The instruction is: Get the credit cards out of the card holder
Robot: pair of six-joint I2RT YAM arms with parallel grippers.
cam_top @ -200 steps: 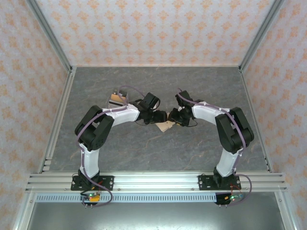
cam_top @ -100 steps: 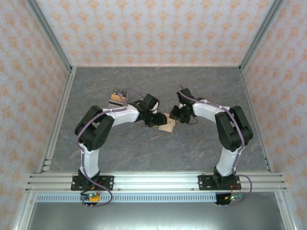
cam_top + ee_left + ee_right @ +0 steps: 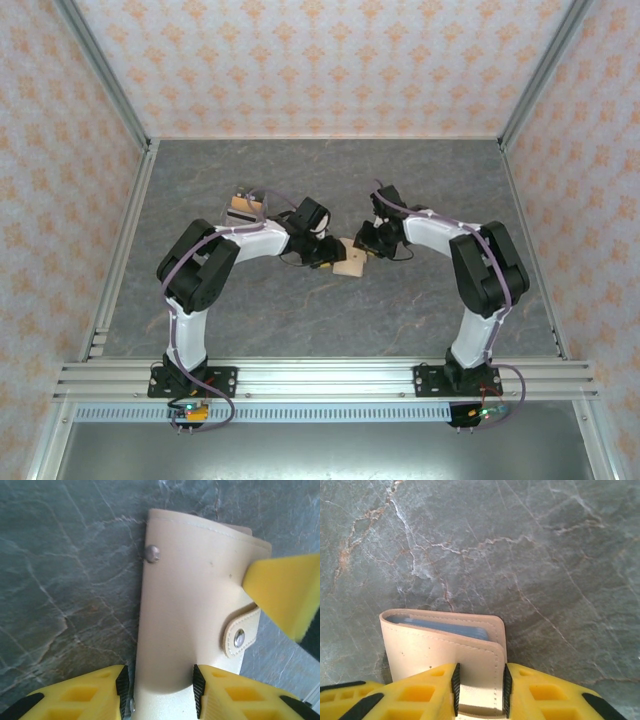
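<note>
Where the two arms meet mid-table, both grippers have the holder (image 3: 350, 263). Left gripper (image 3: 160, 687): pads closed against both edges of the holder's beige outer face, with the snap tab (image 3: 241, 637) on the right side. Right gripper (image 3: 480, 692): fingers pinched on the stitched flap, and blue-grey pockets (image 3: 445, 626) show at the edge beyond. Cannot tell whether the holder touches the table (image 3: 400, 180). Farther back, beside the left arm, a clear container with orange and dark items sits, apart from the holder.

No readable text, label, brand or number anywhere, card holder (image 3: 190, 605) included.
</note>
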